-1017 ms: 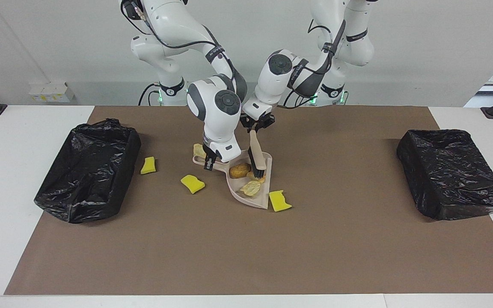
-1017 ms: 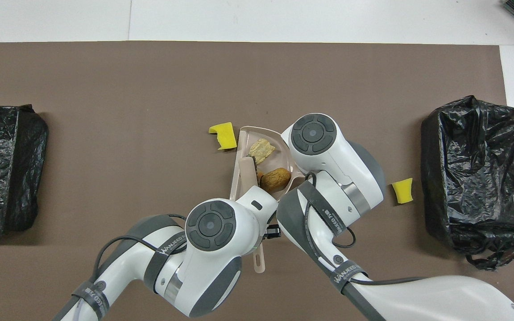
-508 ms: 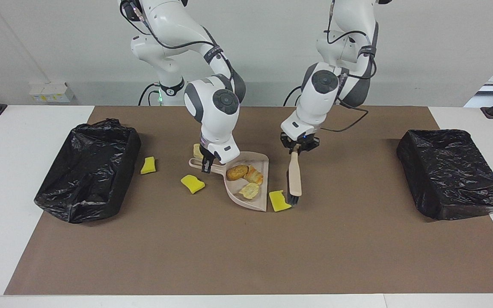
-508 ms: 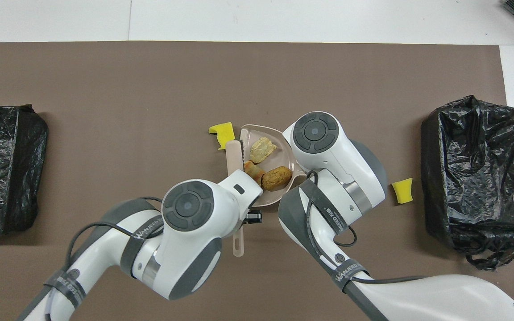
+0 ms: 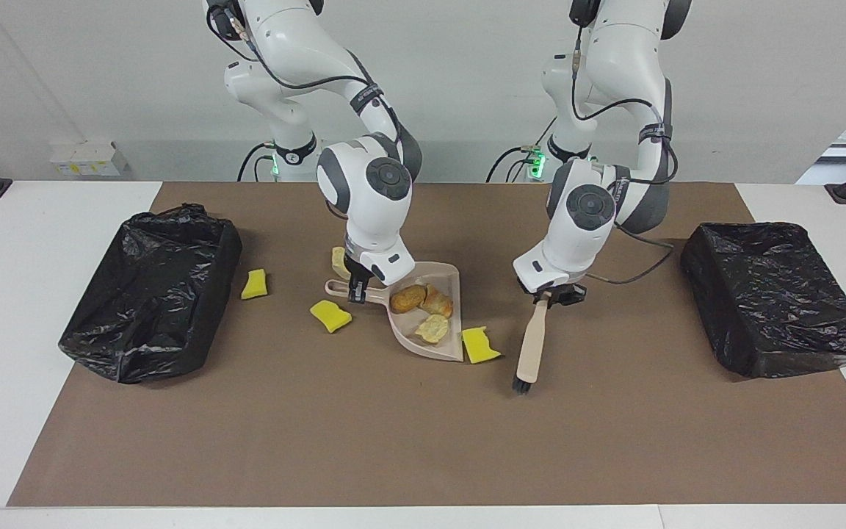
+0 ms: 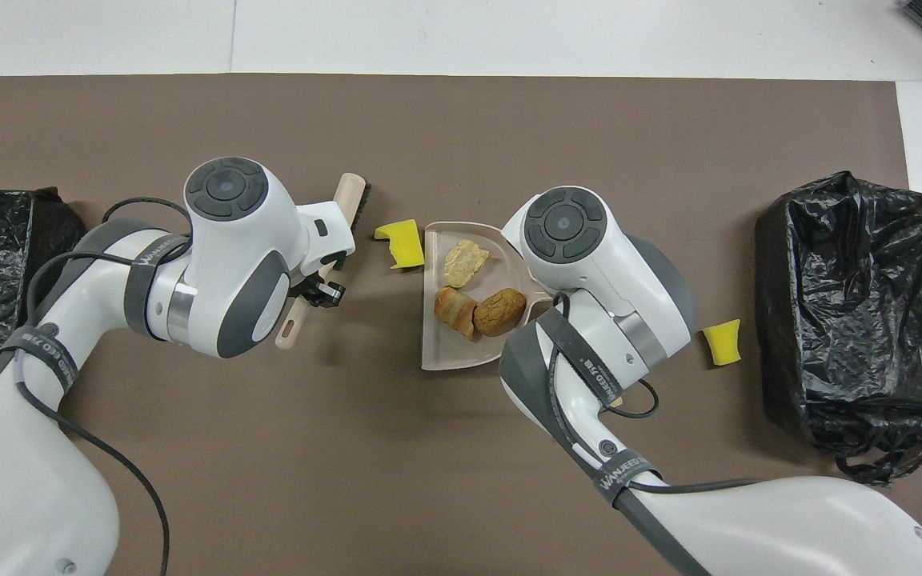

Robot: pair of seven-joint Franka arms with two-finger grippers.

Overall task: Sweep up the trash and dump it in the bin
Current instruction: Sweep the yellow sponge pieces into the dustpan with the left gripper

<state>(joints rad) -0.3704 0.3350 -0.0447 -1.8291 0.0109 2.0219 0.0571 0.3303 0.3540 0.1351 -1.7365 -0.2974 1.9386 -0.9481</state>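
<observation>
My right gripper (image 5: 355, 290) is shut on the handle of the beige dustpan (image 5: 414, 344), which rests on the brown mat. Three pieces of trash lie in the pan (image 6: 446, 358): a brown lump (image 5: 407, 297), a striped tan piece (image 5: 438, 301) and a pale crumbly piece (image 5: 434, 328). A yellow sponge chunk (image 5: 480, 344) lies just outside the pan's open edge. My left gripper (image 5: 549, 295) is shut on the brush (image 5: 531, 345), bristles pointing down over the mat beside that chunk. Other yellow chunks (image 5: 330, 315) (image 5: 254, 283) and a beige scrap (image 5: 338, 258) lie toward the right arm's end.
Two bins lined with black bags stand on the mat, one bin (image 5: 151, 290) at the right arm's end and the other bin (image 5: 775, 297) at the left arm's end. The mat (image 5: 423, 441) leaves wide strips of white table bare at both ends.
My left arm has moved the brush out of the dustpan and swung it toward its own end of the table. The striped piece now lies deeper in the pan. The right gripper has barely moved.
</observation>
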